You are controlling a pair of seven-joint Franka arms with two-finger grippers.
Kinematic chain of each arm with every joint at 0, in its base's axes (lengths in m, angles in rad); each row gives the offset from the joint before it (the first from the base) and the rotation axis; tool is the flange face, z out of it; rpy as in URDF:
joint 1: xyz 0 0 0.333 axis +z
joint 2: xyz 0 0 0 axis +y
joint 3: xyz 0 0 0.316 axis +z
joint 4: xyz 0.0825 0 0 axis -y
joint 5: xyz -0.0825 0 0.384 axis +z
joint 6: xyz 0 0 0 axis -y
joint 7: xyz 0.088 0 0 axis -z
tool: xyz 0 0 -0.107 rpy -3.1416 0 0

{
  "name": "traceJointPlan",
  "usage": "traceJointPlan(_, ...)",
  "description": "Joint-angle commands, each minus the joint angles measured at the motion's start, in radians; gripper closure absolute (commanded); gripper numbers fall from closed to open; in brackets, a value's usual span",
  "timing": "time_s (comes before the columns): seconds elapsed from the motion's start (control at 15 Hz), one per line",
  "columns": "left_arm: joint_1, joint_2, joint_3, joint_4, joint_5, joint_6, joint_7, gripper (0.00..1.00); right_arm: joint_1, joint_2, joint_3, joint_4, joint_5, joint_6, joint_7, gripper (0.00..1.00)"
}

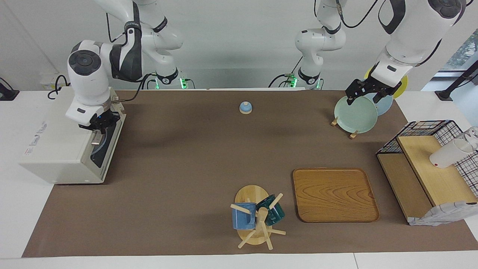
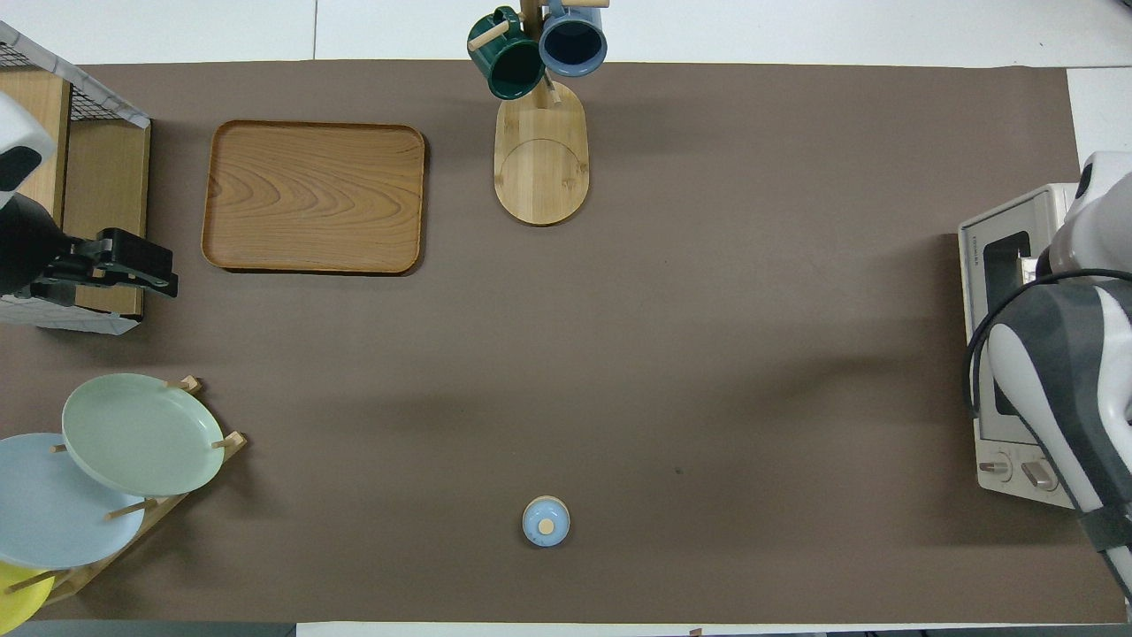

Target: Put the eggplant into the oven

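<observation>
The cream-white oven stands at the right arm's end of the table, and its dark glass door is up against its front. The eggplant is hidden inside the oven. Only a bit of pale blue plate shows through the glass. My right gripper is shut and sits at the top edge of the door by the handle; I cannot tell whether it grips the handle. My left gripper hangs open and holds nothing between the plate rack and the shelf, where the left arm waits.
A small blue bell sits near the robots at mid-table. A mug tree with two mugs and a wooden tray lie farther out. A wire and wood shelf with a white cup stands at the left arm's end.
</observation>
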Motion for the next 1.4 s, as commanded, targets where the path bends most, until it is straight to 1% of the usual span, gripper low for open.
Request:
traceJointPlan(0.0,0.010,-0.028,-0.003,-0.037,-0.002,0.017,0.010,0.00,-0.002,0.010,0.009,0.186,0.101,-0.177,-0.025,1.00)
traceJointPlan(0.07,0.010,-0.028,-0.003,-0.037,-0.002,0.017,0.010,0.00,0.004,0.013,0.017,0.235,0.125,-0.218,-0.018,1.00)
traceJointPlan(0.13,0.010,-0.028,-0.003,-0.037,-0.002,0.017,0.010,0.00,0.007,0.013,0.018,0.265,0.159,-0.236,0.011,1.00)
traceJointPlan(0.27,0.010,-0.028,-0.003,-0.037,-0.002,0.017,0.010,0.00,0.008,0.013,0.022,0.308,0.268,-0.283,0.089,1.00)
traceJointPlan(0.33,0.010,-0.028,-0.003,-0.037,-0.002,0.017,0.010,0.00,0.009,0.011,0.023,0.315,0.282,-0.312,0.105,0.93)
traceJointPlan(0.4,0.010,-0.028,-0.003,-0.037,-0.002,0.017,0.010,0.00,0.020,0.002,0.028,0.305,0.287,-0.328,0.117,0.74)
traceJointPlan(0.53,0.010,-0.028,-0.003,-0.037,-0.004,0.017,0.010,0.00,0.020,0.000,0.028,0.302,0.290,-0.352,0.158,0.52)
traceJointPlan(0.6,0.010,-0.030,-0.003,-0.037,-0.002,0.017,0.010,0.00,0.020,-0.001,0.028,0.303,0.290,-0.352,0.165,0.01)
traceJointPlan(0.87,0.010,-0.028,-0.003,-0.037,-0.002,0.017,0.010,0.00,0.017,-0.012,0.017,0.302,0.288,-0.354,0.166,0.00)
traceJointPlan(1.2,0.010,-0.028,-0.003,-0.037,-0.002,0.017,0.010,0.00,0.006,-0.019,0.026,0.306,0.287,-0.343,0.157,0.00)
traceJointPlan(1.34,0.010,-0.028,-0.003,-0.037,-0.002,0.015,0.010,0.00,0.009,-0.021,0.026,0.305,0.285,-0.311,0.160,0.00)
